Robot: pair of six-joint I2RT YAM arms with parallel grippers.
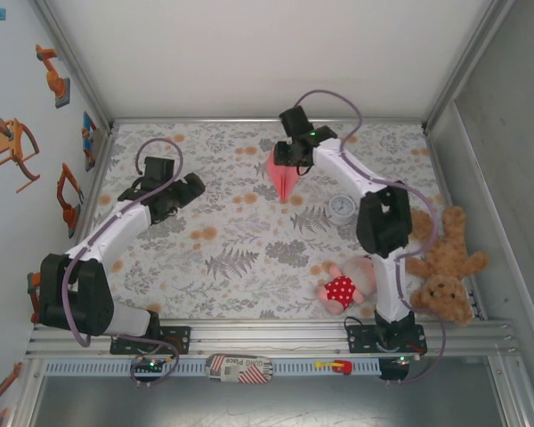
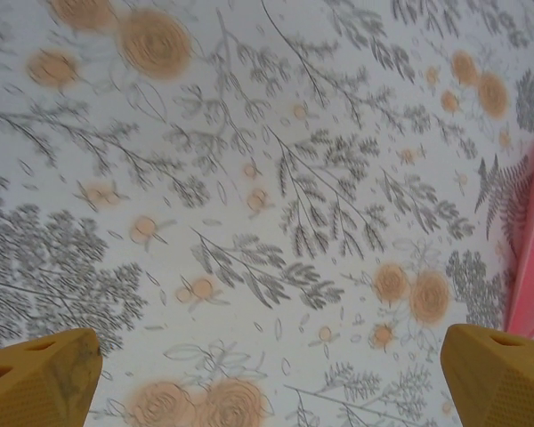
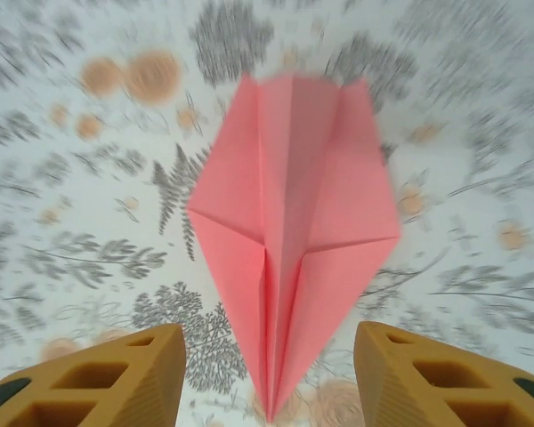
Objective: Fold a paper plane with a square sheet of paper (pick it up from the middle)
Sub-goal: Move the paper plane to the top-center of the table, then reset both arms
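Left gripper: the jaws stand wide and nothing is between them; it holds nothing.
Below the left gripper: only the flowered tablecloth shows between its two yellow fingers.
Right of the left gripper: a pink edge of the paper plane shows at the border of its wrist view, well apart from its fingers.
Paper plane: a folded dart with a centre crease and both wings spread; it is directly under the right gripper, and its narrow pointed end runs back between that gripper's fingers.
Right gripper: the jaws are apart, one finger on each side of the pointed end. Tablecloth shows between paper and finger on both sides, so it grips nothing.
Doubt: the right wrist view is blurred, and I cannot tell whether the plane lies fully flat on the cloth.
Toward the right arm's base: a small clock is near, then a plush doll and a teddy bear; all are apart from the plane.
Step in hand: the folding looks complete, so I judge this to be the last step, letting go of the finished plane.
Next move: the right gripper should draw straight up and away with its jaws wide, so that no finger catches the pointed end or drags a wing. The left gripper has no work here and only needs to keep clear.
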